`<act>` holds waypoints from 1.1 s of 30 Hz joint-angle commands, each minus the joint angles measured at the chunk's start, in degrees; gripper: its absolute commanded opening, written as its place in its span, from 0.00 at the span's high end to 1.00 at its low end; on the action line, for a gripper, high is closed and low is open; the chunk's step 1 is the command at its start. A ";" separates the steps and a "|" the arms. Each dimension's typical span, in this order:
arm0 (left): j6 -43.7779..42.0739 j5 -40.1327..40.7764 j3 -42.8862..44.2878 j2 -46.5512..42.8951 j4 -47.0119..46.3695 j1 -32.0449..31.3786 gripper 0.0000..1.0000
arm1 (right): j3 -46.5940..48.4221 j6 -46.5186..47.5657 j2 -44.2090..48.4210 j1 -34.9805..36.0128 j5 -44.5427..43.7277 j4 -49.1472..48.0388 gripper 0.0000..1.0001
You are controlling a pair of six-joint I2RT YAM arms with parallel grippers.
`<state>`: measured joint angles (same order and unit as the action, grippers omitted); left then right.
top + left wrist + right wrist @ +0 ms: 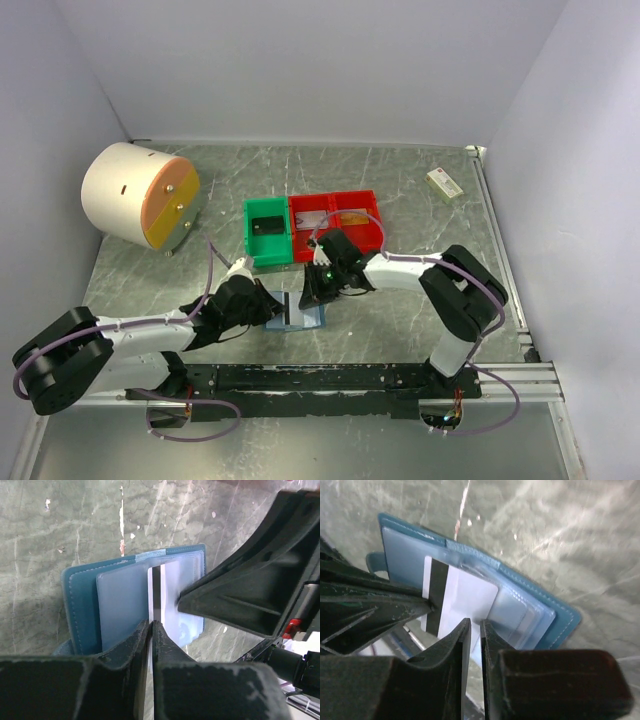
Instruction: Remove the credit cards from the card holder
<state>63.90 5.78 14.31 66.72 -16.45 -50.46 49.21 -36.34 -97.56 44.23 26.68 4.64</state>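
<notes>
Left gripper [152, 622] is pinching the card [159, 587], right gripper [475, 622] is moving part open beside the card; lack of a clamp is risking holder drag.

Blue card holder [560, 617] open on marbled table [560, 540], white striped card [470, 597] half out, fingers [452, 647] seemingly pinching its edge

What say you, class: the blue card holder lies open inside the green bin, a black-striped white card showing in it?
Wrong place. The top external view shows the card holder open on the table, in front of the green bin; the black-striped white card does show in it.
</notes>
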 commanded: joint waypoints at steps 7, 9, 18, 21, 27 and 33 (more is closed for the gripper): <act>0.35 0.08 -0.62 -0.43 -1.48 -0.28 0.81 | -4.59 0.00 -0.85 -1.13 -8.03 5.04 0.85; 0.35 -0.59 -1.08 -0.54 -3.50 -0.30 0.75 | -4.86 -0.07 -1.09 -1.19 -7.83 4.87 0.86; 0.70 -4.50 -3.40 1.35 -13.64 -0.26 0.68 | -5.09 -0.42 -1.43 -1.34 -7.10 4.06 0.86; 0.83 -5.66 -3.64 2.89 -16.76 -0.28 0.73 | -5.09 -0.45 -1.33 -1.50 -6.87 3.80 0.86; 1.98 -5.33 -4.01 3.28 -17.20 -0.26 0.89 | -5.05 -0.42 -1.10 -2.11 -6.51 3.58 0.86; 2.33 2.35 -1.04 -4.52 2.15 -0.27 0.93 | -4.77 -0.16 -0.90 -2.64 -6.99 4.03 0.86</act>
<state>65.89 2.63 10.74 67.22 -26.61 -50.46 46.37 -38.54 -97.51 42.74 25.61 4.16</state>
